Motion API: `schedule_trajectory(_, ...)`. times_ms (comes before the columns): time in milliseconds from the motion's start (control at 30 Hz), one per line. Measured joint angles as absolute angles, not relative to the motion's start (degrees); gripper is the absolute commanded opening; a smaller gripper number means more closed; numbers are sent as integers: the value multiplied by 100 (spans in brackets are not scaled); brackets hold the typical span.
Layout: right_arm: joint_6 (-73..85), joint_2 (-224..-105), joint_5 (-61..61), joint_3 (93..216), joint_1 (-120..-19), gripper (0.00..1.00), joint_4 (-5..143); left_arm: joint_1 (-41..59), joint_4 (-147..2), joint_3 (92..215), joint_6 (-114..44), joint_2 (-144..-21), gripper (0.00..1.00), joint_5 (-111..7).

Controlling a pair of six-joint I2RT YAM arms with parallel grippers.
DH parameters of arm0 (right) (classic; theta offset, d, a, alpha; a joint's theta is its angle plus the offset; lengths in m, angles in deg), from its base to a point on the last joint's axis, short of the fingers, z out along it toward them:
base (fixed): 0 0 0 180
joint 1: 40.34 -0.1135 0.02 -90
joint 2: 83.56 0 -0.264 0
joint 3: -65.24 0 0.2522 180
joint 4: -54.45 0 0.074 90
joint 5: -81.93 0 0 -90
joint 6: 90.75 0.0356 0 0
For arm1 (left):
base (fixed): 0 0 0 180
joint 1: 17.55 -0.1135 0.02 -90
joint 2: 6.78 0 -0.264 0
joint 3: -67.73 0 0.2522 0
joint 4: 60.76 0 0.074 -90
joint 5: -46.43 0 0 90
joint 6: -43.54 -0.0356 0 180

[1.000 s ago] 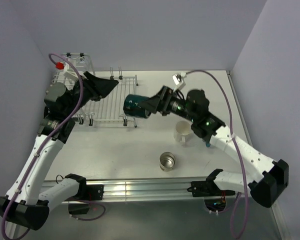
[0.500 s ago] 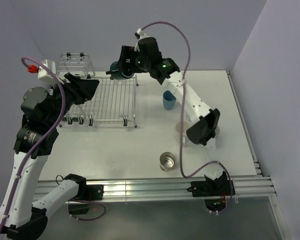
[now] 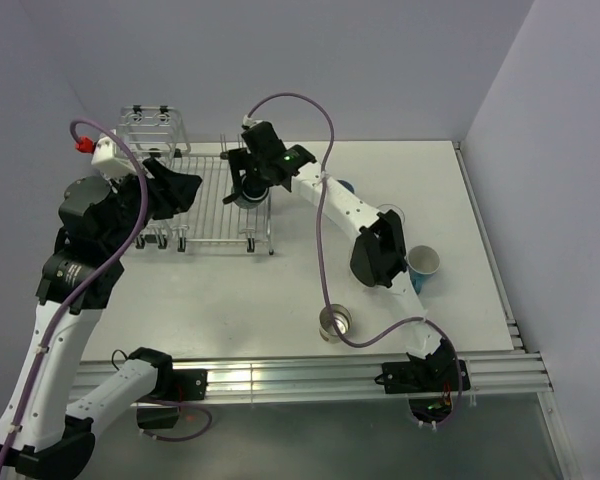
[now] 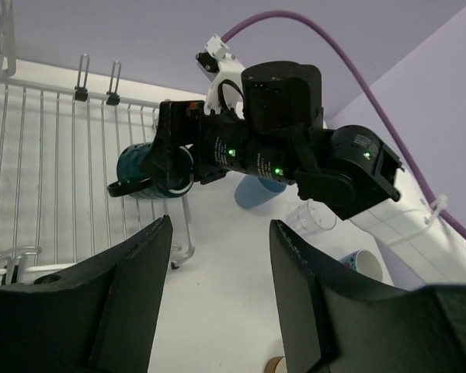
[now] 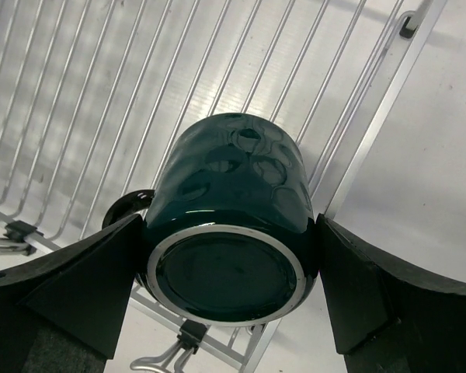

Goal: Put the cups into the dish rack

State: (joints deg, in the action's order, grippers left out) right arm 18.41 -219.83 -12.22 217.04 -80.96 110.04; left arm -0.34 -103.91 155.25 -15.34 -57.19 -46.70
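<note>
Teal mug [image 5: 233,186], mouth toward the rack [image 3: 208,205] (base toward wrist), gripped by right tool [image 3: 248,188]; left tool [image 4: 217,233] agape.

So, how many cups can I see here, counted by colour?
Dark teal: 1 (dark teal mug)
Blue: 2 (blue tumbler, blue mug with white inside)
Clear: 1 (clear glass)
Steel: 1 (steel cup)
Total: 5 in view

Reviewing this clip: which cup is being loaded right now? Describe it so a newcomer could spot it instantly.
Find the silver wire dish rack at the far left. Over its right edge the right gripper clamps the dark teal mug, glossy and dimpled, with a handle. It is the only cup at the rack; the steel cup and the others stand on bare tabletop.
</note>
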Motion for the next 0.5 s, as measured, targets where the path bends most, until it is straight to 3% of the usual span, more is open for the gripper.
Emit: schedule_trajectory(500,1458,-21983,-1458,21685,-8319,0,11362,-34,-10395,15199,-1582,-5728,59,-4703)
